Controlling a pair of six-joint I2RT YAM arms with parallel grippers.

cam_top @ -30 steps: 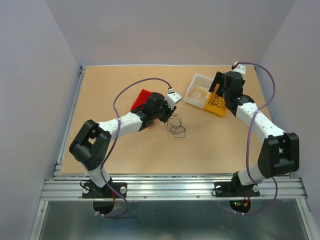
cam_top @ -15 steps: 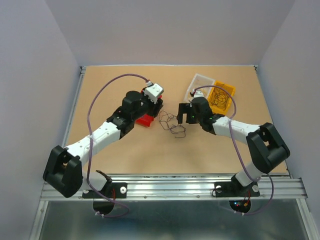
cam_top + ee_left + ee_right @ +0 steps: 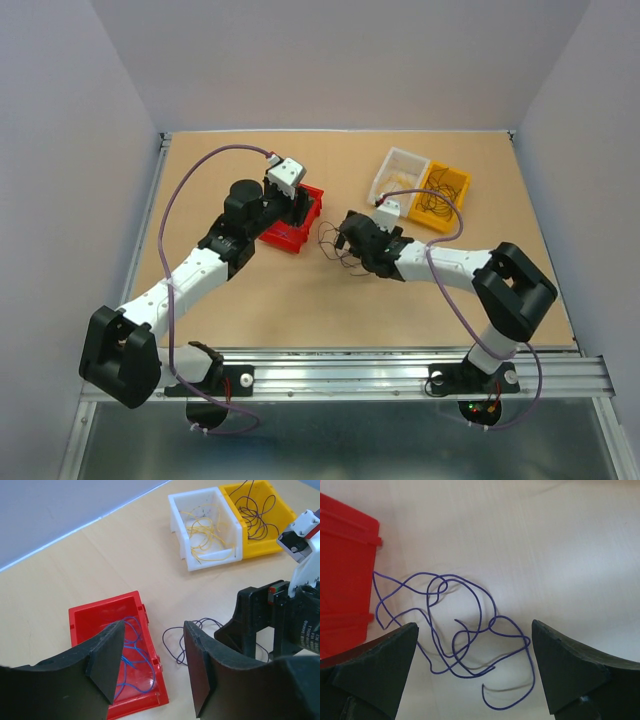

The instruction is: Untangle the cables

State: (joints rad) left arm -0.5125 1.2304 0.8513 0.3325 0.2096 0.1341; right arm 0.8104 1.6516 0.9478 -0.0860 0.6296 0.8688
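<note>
Pale lilac-grey walls (image 3: 320,60) on three sides, closing in a tan wooden tabletop (image 3: 250,300) with a metal rail (image 3: 350,375) along its near edge.

From above only: left arm (image 3: 195,275) and right arm (image 3: 450,262) reaching inward toward the middle, thick lilac leads (image 3: 190,190) looping off them. Left of centre, a red bin (image 3: 296,224). At the far right, a white bin (image 3: 398,175) and a yellow bin (image 3: 442,192) touching side by side.

In the left wrist view alone, a look into all three: blue strands (image 3: 136,652) in the red one, yellow strands (image 3: 207,535) in the white, dark strands (image 3: 255,510) in the yellow. Left pincer (image 3: 152,652) hovering above the red bin, jaws apart, nothing between them, hiding part of that bin's floor. Right pincer (image 3: 475,647) spread wide, low over the tabletop, empty.

In the right wrist view alone, seen clearly: loose purple cables (image 3: 455,625), one scribbly tangle of loops lying flat on the tabletop just beside the red bin, between the two open fingers. From above, half hidden under the right wrist.
</note>
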